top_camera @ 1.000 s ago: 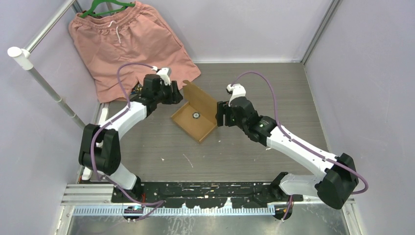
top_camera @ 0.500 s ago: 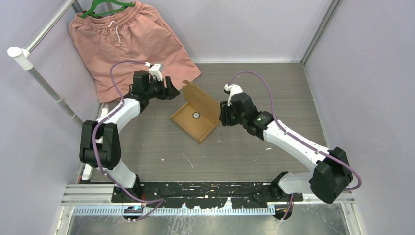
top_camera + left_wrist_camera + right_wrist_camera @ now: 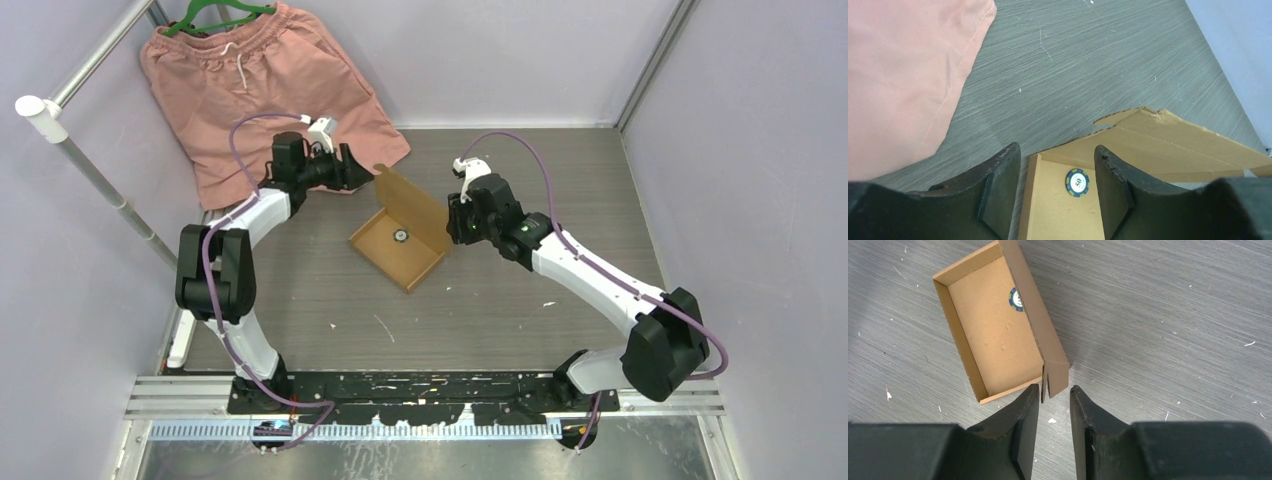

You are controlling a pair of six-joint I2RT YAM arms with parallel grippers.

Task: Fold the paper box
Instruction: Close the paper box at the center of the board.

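Right wrist view: the right gripper [image 3: 1054,389] has its jaws drawn to a narrow gap. The end corner of the raised lid flap [image 3: 1035,315] sits at the mouth of that gap. Whether the pads bear on the cardboard cannot be told.

The paper box [image 3: 993,345] lies just beyond the fingertips, flat on the table [image 3: 1158,315]. It is an open tray with its low walls standing. The lid flap rises from the long wall that faces the right arm. A blue poker chip [image 3: 1015,299] rests on the box floor beside that wall.

Left wrist view: the left gripper [image 3: 1057,148] hovers above the box corner opposite the right gripper. Its jaws are roughly half apart and hold nothing. Pink shorts [image 3: 898,75] lie beyond that corner, clear of the box.

Step in hand: the tray appears formed, so closing the lid remains.

The next move likely calls for:
- a firm pinch on the lid corner;
- a swing about the hinge line, over the tray;
- support from the left gripper at the other end of the lid;
- seating of the lid's free edge inside the opposite wall.
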